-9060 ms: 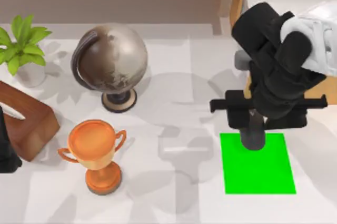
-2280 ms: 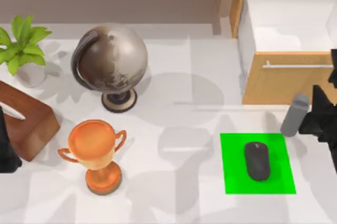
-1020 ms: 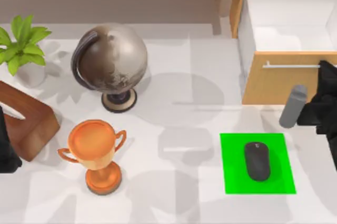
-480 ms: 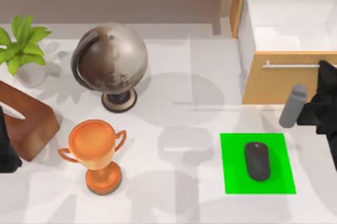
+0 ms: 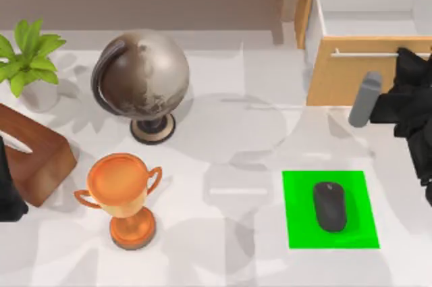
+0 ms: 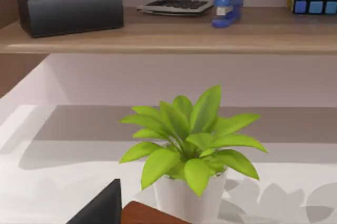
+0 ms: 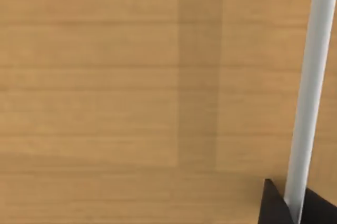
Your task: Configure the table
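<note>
Jaws of right gripper closed on drawer handle. Drawer sits further into cabinet than half a second ago (closing push, likely final step). Mouse rests on green mat, table below drawer. Left arm parked beside plant.

The right arm is matte black — chunky, faceted link housings with hard angular edges — and carries 1 smooth grey cylindrical piece with a rounded cap on its side. In the right wrist view, 2 dark, pointed fingertips show as flat black wedges. The left arm appears as a plain black block in the top view, and as a black slanted slab in the left wrist view — no markings, cables or screws are discernible on either arm.
</note>
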Controlling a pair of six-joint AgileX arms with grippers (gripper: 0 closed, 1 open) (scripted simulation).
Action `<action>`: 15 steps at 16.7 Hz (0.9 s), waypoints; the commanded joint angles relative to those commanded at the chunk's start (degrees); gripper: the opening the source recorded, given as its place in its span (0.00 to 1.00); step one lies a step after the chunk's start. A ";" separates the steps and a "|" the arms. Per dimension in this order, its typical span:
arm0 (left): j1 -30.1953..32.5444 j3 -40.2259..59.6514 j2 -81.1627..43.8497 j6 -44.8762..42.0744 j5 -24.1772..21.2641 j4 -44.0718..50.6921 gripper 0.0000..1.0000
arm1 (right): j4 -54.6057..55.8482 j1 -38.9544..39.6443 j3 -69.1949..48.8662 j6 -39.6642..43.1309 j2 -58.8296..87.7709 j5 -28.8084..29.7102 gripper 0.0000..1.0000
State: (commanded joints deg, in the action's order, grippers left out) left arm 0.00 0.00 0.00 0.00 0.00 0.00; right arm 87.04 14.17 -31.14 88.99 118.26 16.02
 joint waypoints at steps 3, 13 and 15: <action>0.00 0.00 0.00 0.00 0.00 0.00 1.00 | -0.73 -0.45 -0.75 0.02 0.51 -0.45 0.00; 0.00 0.00 0.00 0.00 0.00 0.00 1.00 | -8.60 -2.43 -14.17 -0.07 5.77 -2.67 0.00; 0.00 0.00 0.00 0.00 0.00 0.00 1.00 | -9.85 -2.84 -15.70 -0.08 6.45 -2.98 0.00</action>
State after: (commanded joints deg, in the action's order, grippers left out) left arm 0.00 0.00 0.00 0.00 0.00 0.00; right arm 77.19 11.33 -46.84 88.91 124.71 13.05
